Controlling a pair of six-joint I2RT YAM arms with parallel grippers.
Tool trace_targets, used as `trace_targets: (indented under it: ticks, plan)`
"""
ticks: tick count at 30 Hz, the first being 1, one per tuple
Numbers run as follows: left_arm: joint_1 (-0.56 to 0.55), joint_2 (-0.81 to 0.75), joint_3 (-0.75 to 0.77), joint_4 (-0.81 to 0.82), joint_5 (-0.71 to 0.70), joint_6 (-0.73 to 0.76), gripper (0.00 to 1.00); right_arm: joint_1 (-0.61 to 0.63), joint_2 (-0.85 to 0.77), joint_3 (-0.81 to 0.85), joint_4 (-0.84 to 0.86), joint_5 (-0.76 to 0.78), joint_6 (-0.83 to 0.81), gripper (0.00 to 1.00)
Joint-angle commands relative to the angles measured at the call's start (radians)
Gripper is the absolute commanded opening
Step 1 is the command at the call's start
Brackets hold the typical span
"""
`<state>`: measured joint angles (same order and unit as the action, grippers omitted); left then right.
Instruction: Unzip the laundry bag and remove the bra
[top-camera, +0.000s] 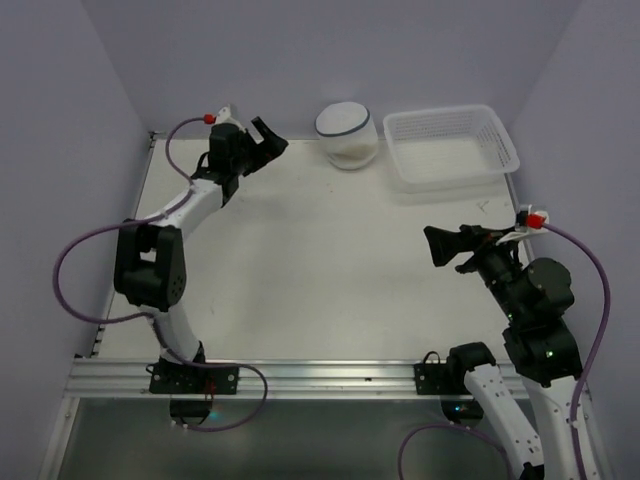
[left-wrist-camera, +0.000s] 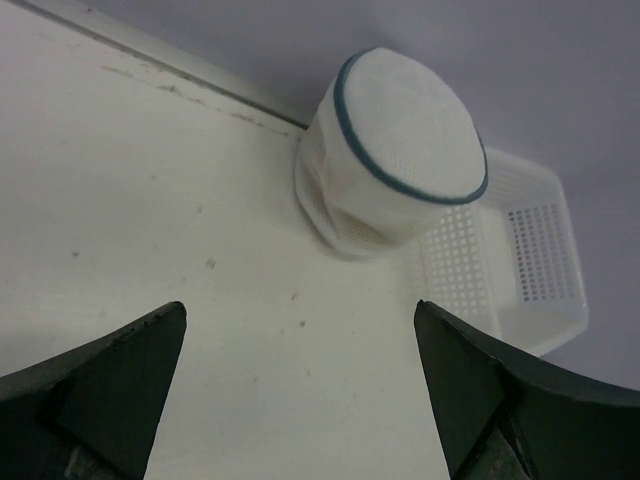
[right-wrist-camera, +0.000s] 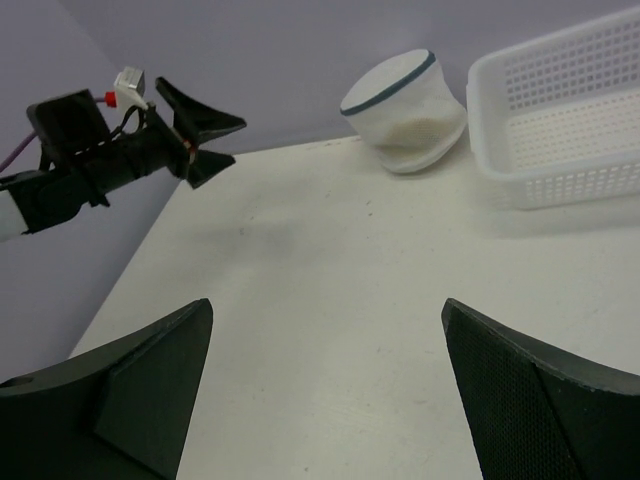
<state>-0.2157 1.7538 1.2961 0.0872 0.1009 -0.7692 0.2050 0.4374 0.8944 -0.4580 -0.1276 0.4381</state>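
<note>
Pale lilac walls (top-camera: 300, 50) enclose a scuffed white table (top-camera: 320, 270); even light.

No readable text, labels, brands, numbers or signs anywhere in the three views.

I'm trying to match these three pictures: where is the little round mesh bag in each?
Top view: laundry bag at the far edge, near centre, left of the basket.
Left wrist: upper centre, basket behind it, rightward.
Right wrist: top, right of centre, basket to its right.
Shared landmark: the basket.
</note>
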Motion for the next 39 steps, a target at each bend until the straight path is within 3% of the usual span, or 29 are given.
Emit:
trace_targets:
  ticks: [1, 10, 17, 19, 20, 23, 24, 27, 34, 37, 39]
  plan:
    - [-0.011, 0.184, 0.199, 0.18, 0.084, -0.122, 1.0, 0.004, 0.018, -0.017, 0.025, -0.052, 0.028, 0.99]
    - [-0.066, 0.634, 0.644, 0.35, 0.166, -0.271, 1.0, 0.004, 0.041, -0.028, 0.016, -0.107, 0.024, 0.99]
    - [-0.102, 0.845, 0.827, 0.411, 0.183, -0.318, 1.0, 0.004, 0.046, -0.037, 0.013, -0.122, 0.04, 0.99]
    - [-0.108, 0.875, 0.829, 0.422, 0.187, -0.324, 0.84, 0.004, 0.052, -0.035, 0.013, -0.124, 0.048, 0.99]
    - [-0.109, 0.88, 0.809, 0.454, 0.195, -0.326, 0.66, 0.004, 0.055, -0.035, 0.016, -0.125, 0.05, 0.99]
    - [-0.108, 0.853, 0.729, 0.563, 0.226, -0.335, 0.35, 0.004, 0.067, -0.029, 0.016, -0.132, 0.05, 0.99]
    - [-0.106, 0.813, 0.66, 0.588, 0.238, -0.334, 0.18, 0.004, 0.072, -0.028, 0.018, -0.138, 0.047, 0.99]
    - [-0.102, 0.703, 0.513, 0.634, 0.285, -0.315, 0.0, 0.004, 0.084, -0.032, 0.024, -0.153, 0.037, 0.99]
    - [-0.105, 0.371, 0.116, 0.706, 0.555, -0.274, 0.0, 0.004, 0.124, -0.029, 0.024, -0.132, 0.033, 0.99]
    - [-0.106, 0.221, -0.052, 0.616, 0.7, -0.163, 0.0, 0.004, 0.147, -0.031, 0.028, -0.147, 0.021, 0.99]
    - [-0.111, 0.102, -0.151, 0.458, 0.761, -0.076, 0.0, 0.005, 0.162, -0.044, 0.05, -0.185, 0.013, 0.99]
